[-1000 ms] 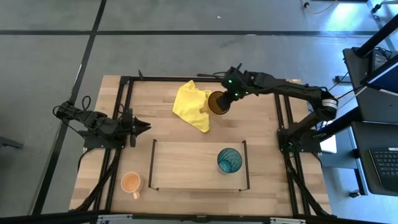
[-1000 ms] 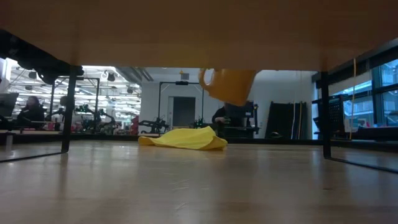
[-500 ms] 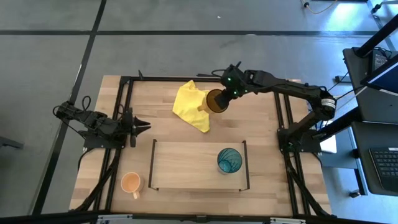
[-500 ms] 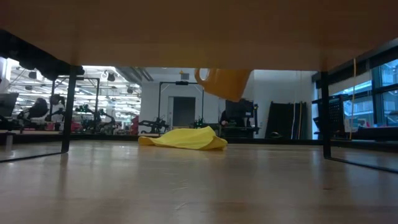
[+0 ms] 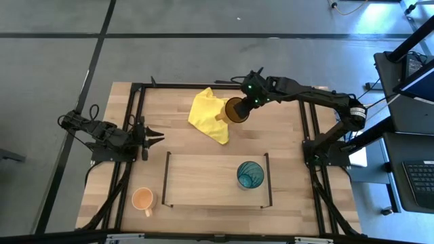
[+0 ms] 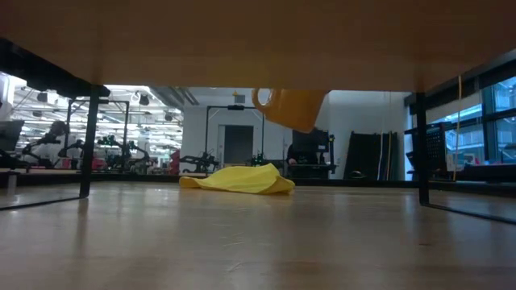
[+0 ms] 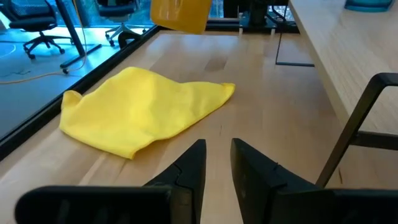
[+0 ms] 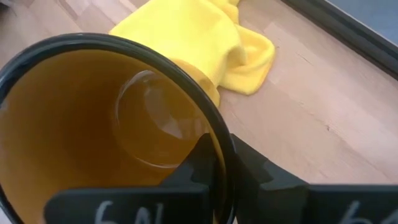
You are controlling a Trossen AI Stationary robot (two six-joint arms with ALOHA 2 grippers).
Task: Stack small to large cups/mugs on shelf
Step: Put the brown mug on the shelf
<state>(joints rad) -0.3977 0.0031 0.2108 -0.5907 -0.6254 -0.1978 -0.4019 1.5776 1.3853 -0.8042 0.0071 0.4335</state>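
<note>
Right gripper (image 5: 239, 108) fingers pinch amber mug (image 5: 235, 110) rim, aloft by yellow cloth (image 5: 209, 114) — carry level toward 6 o'clock, shelf (image 5: 203, 180), clear of teal tumbler (image 5: 249, 175). Left gripper (image 5: 154, 137) fingers slightly parted, grasping nothing.

The wooden counter (image 5: 285, 146) has a black frame round it. A low shelf (image 5: 203, 183) of light wood, with thin black uprights at its two short ends, sits on the counter. A teal tumbler (image 5: 249, 175) stands on the shelf at its right end. Beyond the shelf's far long edge a yellow cloth (image 5: 210, 114) lies crumpled (one corner points back toward the shelf). Just off the shelf's left end, at the near corner, a small orange mug (image 5: 143, 199) stands on the counter.
</note>
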